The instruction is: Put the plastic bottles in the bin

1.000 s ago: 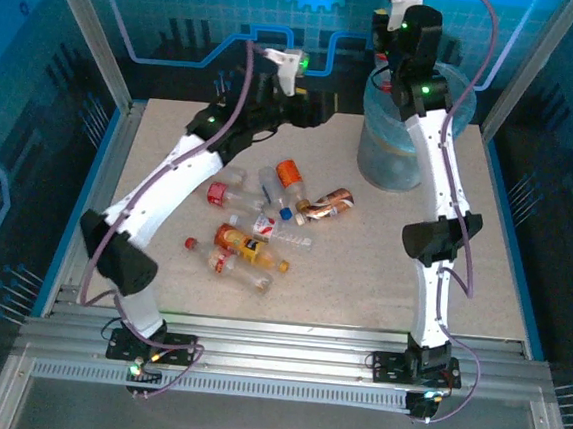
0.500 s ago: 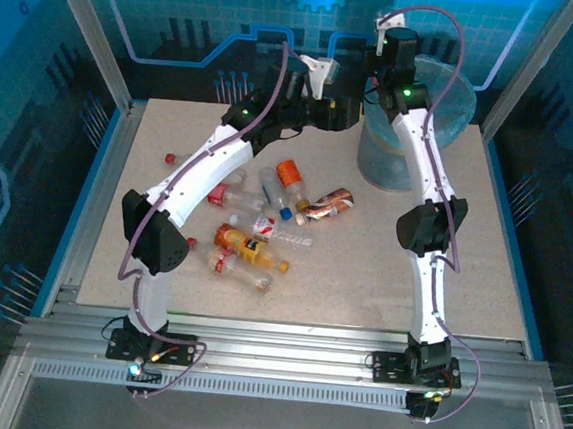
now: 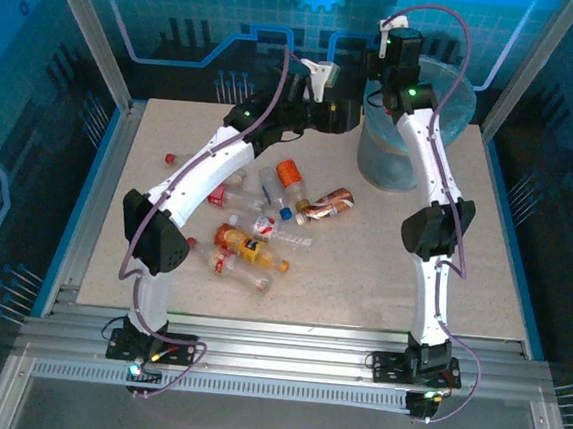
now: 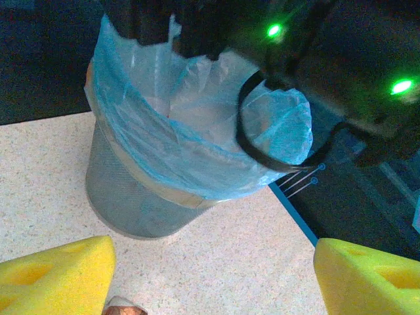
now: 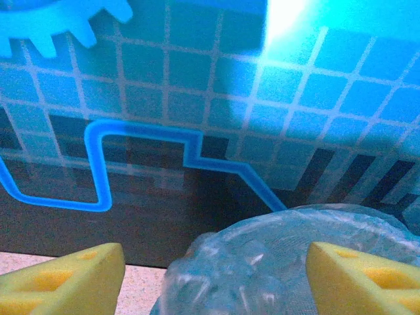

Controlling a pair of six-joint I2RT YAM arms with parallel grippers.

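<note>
Several plastic bottles (image 3: pixel 261 222) lie in a loose pile at the table's middle, among them one with an orange cap (image 3: pixel 290 173), along with a brown can (image 3: pixel 328 204). The bin (image 3: pixel 408 145), grey mesh lined with a pale blue bag, stands at the back right. My left gripper (image 3: pixel 343 114) hangs just left of the bin; in the left wrist view this gripper (image 4: pixel 210 282) is open and empty, facing the bin (image 4: pixel 144 197). My right gripper (image 3: pixel 380 67) is up at the bin's back left rim; it (image 5: pixel 216 282) is open over the bag (image 5: pixel 282 262).
Bottles with red caps (image 3: pixel 169 157) lie at the left of the pile. The right arm's dark wrist (image 4: pixel 328 52) hangs over the bin in the left wrist view. A can's end (image 4: pixel 121 307) peeks in at that view's bottom edge. The blue back wall (image 5: pixel 197 79) is close behind the bin.
The left arm has stretched to the right, carrying its gripper down beside the bin. The right wrist has shifted slightly above the bin. The bottles have not moved.
</note>
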